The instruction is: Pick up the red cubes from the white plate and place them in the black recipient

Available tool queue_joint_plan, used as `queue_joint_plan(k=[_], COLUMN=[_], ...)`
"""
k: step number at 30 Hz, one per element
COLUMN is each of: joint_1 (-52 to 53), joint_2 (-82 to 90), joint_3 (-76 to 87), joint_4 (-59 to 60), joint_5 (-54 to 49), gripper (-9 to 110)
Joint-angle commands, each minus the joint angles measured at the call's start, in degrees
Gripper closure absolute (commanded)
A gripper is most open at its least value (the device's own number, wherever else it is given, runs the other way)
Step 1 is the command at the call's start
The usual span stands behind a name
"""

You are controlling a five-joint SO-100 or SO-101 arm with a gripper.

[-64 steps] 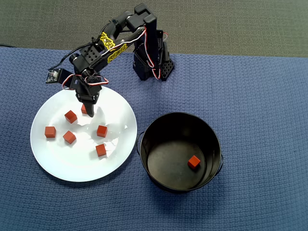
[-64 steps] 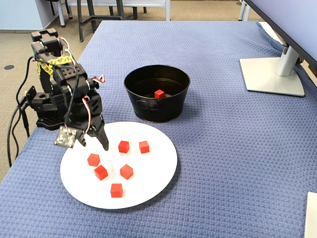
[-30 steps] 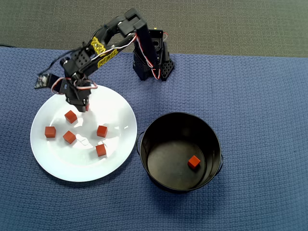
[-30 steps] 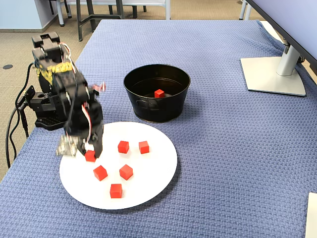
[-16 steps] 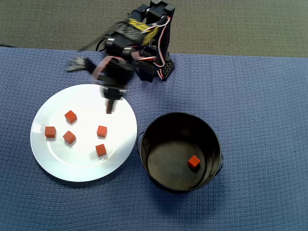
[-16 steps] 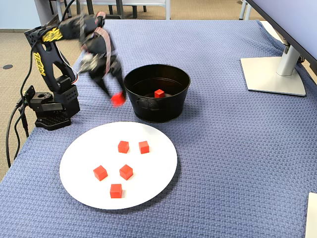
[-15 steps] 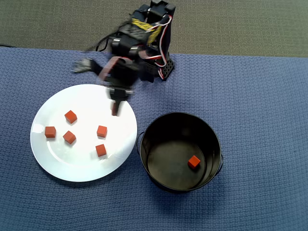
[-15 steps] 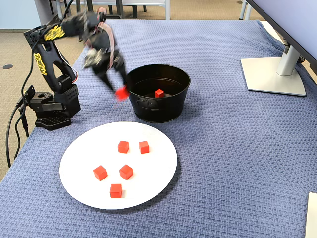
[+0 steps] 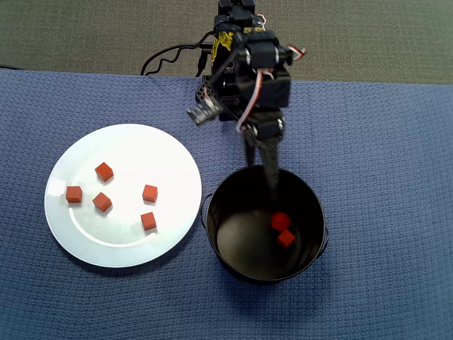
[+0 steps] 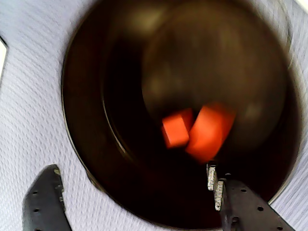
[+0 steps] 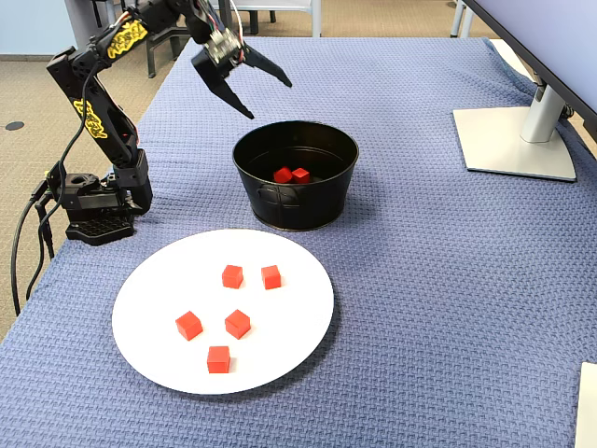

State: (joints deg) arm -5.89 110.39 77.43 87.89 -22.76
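Observation:
The black recipient stands right of the white plate in the overhead view. Two red cubes lie inside it: one blurred, one sharp; in the fixed view they sit side by side. Several more red cubes are spread over the plate. My gripper hangs open above the recipient's rim, with nothing between its fingers.
The arm's base sits at the table's back edge, cables trailing off it. A monitor foot stands at the far right of the fixed view. A blue woven cloth covers the table.
The gripper lifted a cube off the plate, swung right over the recipient and opened. A second cube now lies in the recipient and one fewer on the plate.

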Motion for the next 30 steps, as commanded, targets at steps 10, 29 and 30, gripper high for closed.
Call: queue_joint_plan(k=[10,29,30], joint_1=[41.31,44.03,43.77], joint_2=[-5.63,-33.93,-34.54], joint_3=[14.68,6.59,5.71], joint_4=[-14.41,-16.70,-16.26], joint_5=[-14.77,-17.05,-17.05], gripper=[89,85,85])
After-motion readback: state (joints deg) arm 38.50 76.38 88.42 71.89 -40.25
